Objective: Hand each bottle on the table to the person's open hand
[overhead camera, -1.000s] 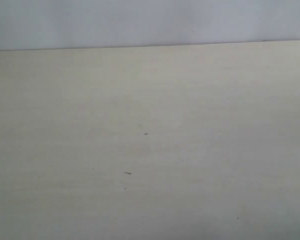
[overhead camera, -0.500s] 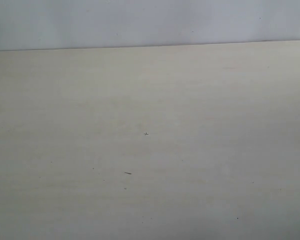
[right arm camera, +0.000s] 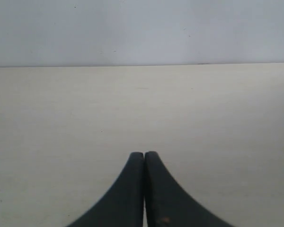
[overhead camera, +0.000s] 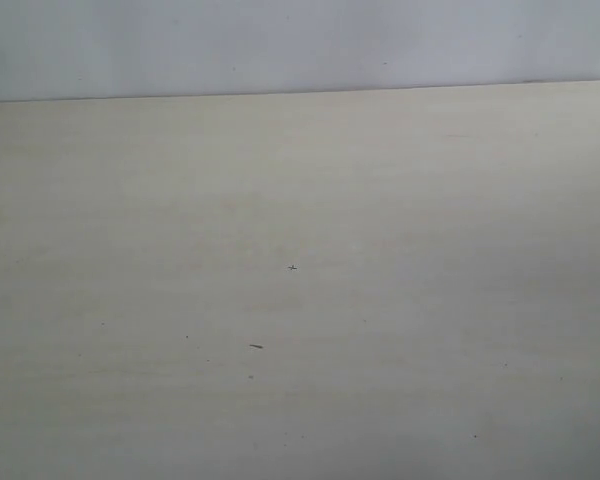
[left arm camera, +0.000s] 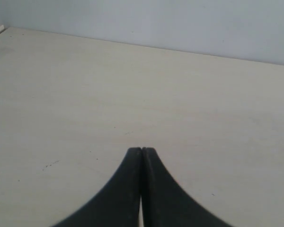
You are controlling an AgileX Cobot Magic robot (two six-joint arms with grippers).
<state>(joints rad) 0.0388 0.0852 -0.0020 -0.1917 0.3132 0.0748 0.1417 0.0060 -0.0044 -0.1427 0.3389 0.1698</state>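
Bench (overhead camera: 380, 200): flat, matte, pale beige, faint wood grain, few dark specks (overhead camera: 255, 347). Left end effector (left arm camera: 141, 151) and right end effector (right arm camera: 144, 155): black curved fingers (left arm camera: 123, 194) pressed together, holding nothing; bench beneath and ahead of both.

Exterior view: raised, angled down across the tabletop (overhead camera: 400, 200) toward the far wall (overhead camera: 280, 40). Wrist views: low over the tabletop, just behind the left end effector (left arm camera: 141, 151) and right end effector (right arm camera: 144, 155), facing that wall. All three share tabletop and wall.
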